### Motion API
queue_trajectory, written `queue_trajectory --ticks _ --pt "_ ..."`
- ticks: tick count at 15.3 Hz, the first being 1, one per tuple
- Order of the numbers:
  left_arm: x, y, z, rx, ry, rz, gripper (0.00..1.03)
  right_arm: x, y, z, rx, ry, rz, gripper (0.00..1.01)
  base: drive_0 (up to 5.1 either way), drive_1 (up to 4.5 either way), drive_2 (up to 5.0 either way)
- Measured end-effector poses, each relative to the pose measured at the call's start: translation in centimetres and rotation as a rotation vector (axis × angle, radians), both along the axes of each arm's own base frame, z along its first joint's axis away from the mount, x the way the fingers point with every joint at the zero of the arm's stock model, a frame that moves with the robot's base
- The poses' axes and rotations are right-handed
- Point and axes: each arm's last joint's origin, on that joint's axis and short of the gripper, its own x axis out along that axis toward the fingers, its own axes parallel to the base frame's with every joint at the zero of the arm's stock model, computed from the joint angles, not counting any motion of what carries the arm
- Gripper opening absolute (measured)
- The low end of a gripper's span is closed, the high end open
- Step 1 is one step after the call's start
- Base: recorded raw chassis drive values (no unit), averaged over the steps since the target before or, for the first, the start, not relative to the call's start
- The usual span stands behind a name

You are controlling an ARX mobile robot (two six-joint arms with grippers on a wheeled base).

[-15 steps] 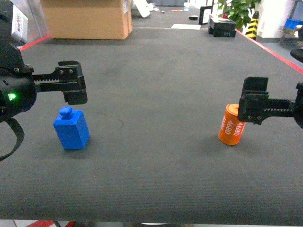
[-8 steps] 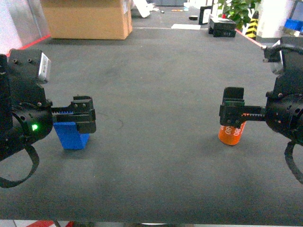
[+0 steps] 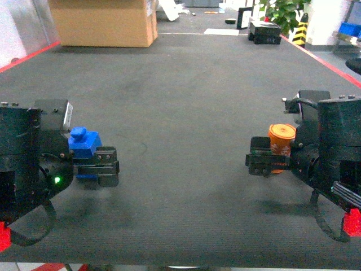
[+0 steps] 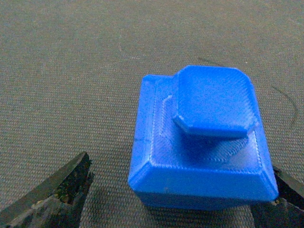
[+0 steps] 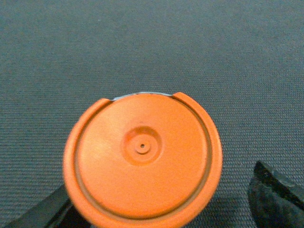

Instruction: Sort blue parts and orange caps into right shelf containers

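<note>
Both pincers spread wide — left pincer [image 3: 97, 169] straddling the blue part [image 3: 84, 144], right pincer [image 3: 265, 162] the orange cap [image 3: 281, 138].

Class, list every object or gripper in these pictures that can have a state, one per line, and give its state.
Blue part: upright on the mat, knob on top, between the left fingers.
Orange cap: standing on the mat, flat top up.
Left gripper: open, straddling the blue part.
Right gripper: open, around the orange cap.
Cardboard box: closed.

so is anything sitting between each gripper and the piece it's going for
Nothing visible. The left gripper straddles the blue part, and the right gripper straddles the orange cap, only bare mat around them.
</note>
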Motion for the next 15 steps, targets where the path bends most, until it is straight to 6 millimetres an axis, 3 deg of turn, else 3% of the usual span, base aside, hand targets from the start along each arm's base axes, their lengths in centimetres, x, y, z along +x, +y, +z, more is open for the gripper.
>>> queue_trajectory --ticks 1,3,4,5,8,11,13,15 --pt "0.1 0.0 0.0 0.002 0.012 0.0 0.88 0.0 0.0 -0.1 -0.006 0.012 0.002 0.8 0.0 0.0 0.0" --pt "0.2 0.0 -0.1 -0.001 0.016 -0.001 0.61 0.0 0.0 -0.1 -0.004 0.01 0.011 0.53 0.0 0.0 0.0" --pt "0.2 0.0 0.0 -0.002 0.004 0.004 0.49 0.0 0.0 -0.1 -0.009 0.01 0.014 0.45 0.0 0.0 0.0" --pt "0.3 -0.1 0.1 -0.008 -0.009 0.005 0.44 0.0 0.0 0.0 -0.009 0.01 0.016 0.44 0.0 0.0 0.0" --pt "0.0 0.1 0.4 -0.023 -0.048 0.028 0.43 -0.6 -0.1 0.4 -0.007 -0.011 0.016 0.44 0.0 0.0 0.0" --pt "-1.1 0.3 1.8 -0.032 -0.106 0.042 0.43 -1.6 -0.7 3.2 0.002 -0.116 -0.012 0.44 0.0 0.0 0.0" --pt "-2.5 0.8 4.6 -0.041 -0.229 0.072 0.43 -3.3 -1.5 5.8 -0.009 -0.217 -0.043 0.44 0.0 0.0 0.0" --pt "-5.6 1.3 8.5 -0.021 -0.407 0.138 0.42 -7.3 -2.7 8.9 -0.046 -0.335 -0.106 0.44 0.0 0.0 0.0"
